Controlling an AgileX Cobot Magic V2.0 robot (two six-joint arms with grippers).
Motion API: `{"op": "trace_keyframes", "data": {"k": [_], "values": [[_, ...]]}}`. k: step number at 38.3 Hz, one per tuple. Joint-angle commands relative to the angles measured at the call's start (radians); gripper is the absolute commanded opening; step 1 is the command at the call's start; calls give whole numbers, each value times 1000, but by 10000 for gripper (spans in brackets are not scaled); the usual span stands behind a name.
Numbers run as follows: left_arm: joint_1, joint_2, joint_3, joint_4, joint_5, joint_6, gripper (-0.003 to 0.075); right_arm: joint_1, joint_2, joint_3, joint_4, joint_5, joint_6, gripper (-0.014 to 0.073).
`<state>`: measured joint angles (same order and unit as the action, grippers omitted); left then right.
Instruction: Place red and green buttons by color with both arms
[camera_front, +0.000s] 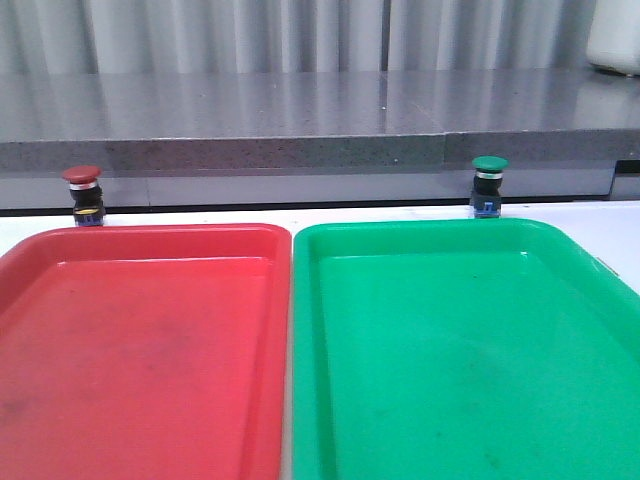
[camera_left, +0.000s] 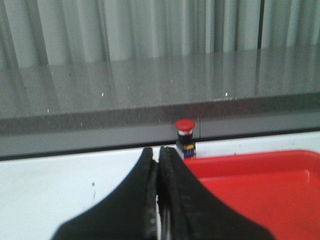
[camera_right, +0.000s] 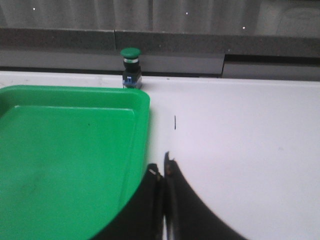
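The red button (camera_front: 83, 194) stands upright on the white table just behind the far left corner of the red tray (camera_front: 140, 340). The green button (camera_front: 488, 185) stands upright behind the far edge of the green tray (camera_front: 470, 350). Neither gripper shows in the front view. In the left wrist view my left gripper (camera_left: 158, 152) is shut and empty, well short of the red button (camera_left: 185, 138), beside the red tray (camera_left: 260, 180). In the right wrist view my right gripper (camera_right: 163, 162) is shut and empty at the green tray's (camera_right: 65, 150) side edge, far from the green button (camera_right: 131, 67).
A grey stone ledge (camera_front: 300, 120) runs along the back of the table right behind both buttons. A white container (camera_front: 615, 40) stands on it at the far right. White table (camera_right: 240, 140) lies to the right of the green tray.
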<state>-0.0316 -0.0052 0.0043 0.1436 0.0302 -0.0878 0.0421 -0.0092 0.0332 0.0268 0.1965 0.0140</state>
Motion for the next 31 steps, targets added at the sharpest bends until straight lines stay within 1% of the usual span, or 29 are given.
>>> {"op": "trace_keyframes", "data": {"k": [1, 3, 5, 7, 12, 13, 17, 22, 27, 31], "values": [[1, -16, 14, -19, -222, -7, -20, -7, -17, -18, -9, -158, -3, -67], [1, -16, -14, -76, -249, -12, -20, -7, -17, -37, -9, -174, -3, -67], [1, -11, -75, -130, -224, -12, -20, -7, -17, -78, -9, -169, -3, -67], [1, 2, -134, -137, -198, -12, -20, -7, -14, -135, -9, -153, -3, -67], [1, 112, -308, -137, -46, -12, -20, -7, 61, -300, -8, -65, -2, -67], [1, 149, -354, -135, 9, -12, -20, -7, 92, -336, -6, -51, -1, -67], [1, 298, -462, -135, 125, -12, -20, -7, 233, -459, 5, 5, 0, -67], [1, 436, -521, -135, 143, -12, -20, -7, 390, -559, 5, 57, 0, -67], [1, 467, -526, -135, 138, -12, -20, -7, 463, -582, 5, 71, 0, -67], [1, 467, -526, -135, 133, -12, -18, -7, 478, -582, 5, 71, 0, -64]]}}
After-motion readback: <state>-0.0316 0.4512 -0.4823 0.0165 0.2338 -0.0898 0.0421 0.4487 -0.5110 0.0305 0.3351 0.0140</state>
